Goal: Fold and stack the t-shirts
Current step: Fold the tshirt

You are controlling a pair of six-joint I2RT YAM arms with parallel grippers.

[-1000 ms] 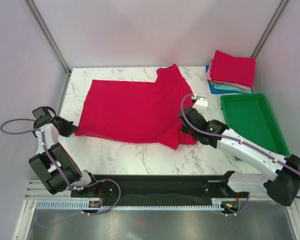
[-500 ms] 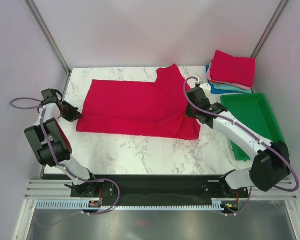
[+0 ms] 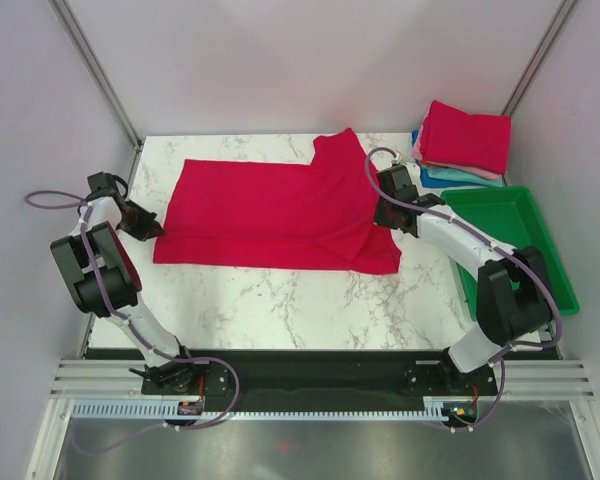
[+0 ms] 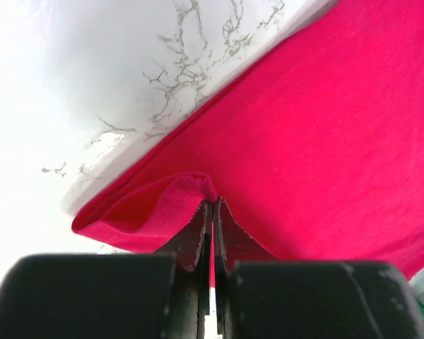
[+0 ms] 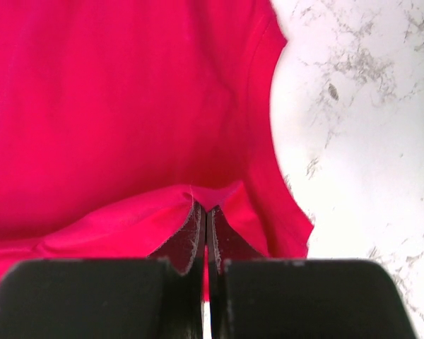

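White marble tabletop (image 3: 280,300) bearing a half-folded crimson cloth t-shirt (image 3: 270,210). Left gripper (image 4: 212,210) at 9 o'clock and right gripper (image 5: 203,212) at 3 o'clock each clamp its edge.

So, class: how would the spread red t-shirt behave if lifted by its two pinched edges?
Probably floppy: the red t-shirt puckers into soft folds where the left gripper and right gripper pinch it. Likely it would sag between them. Seemingly light, as it lies thin and flat.
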